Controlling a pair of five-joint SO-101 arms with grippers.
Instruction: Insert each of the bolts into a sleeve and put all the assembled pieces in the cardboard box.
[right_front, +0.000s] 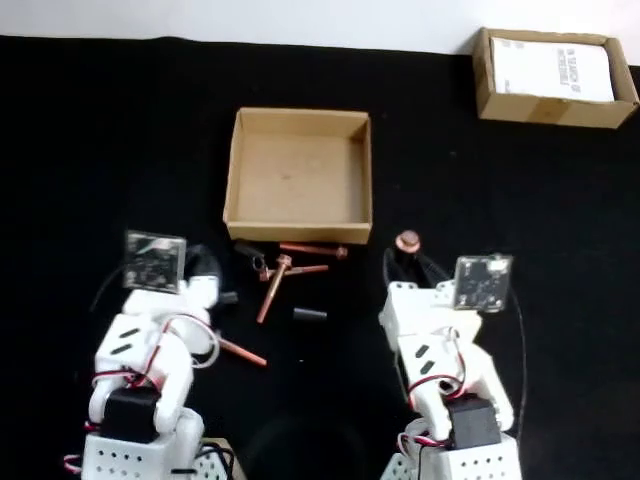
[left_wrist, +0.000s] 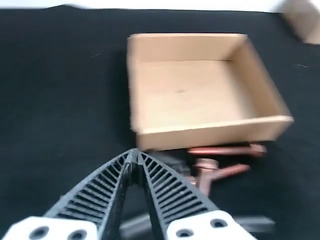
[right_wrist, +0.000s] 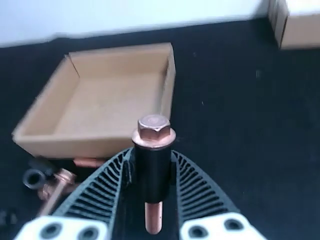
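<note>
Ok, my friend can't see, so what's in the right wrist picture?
The right gripper is shut on a black sleeve with a copper bolt through it, head and tip poking out. Past it sits an open cardboard box on the black table, with loose bolts beside its near wall.

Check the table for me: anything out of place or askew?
One bolt lies apart from the rest, right by the left arm, away from the crossed bolts in front of the box. Nothing looks damaged or spilled; the box is empty.
</note>
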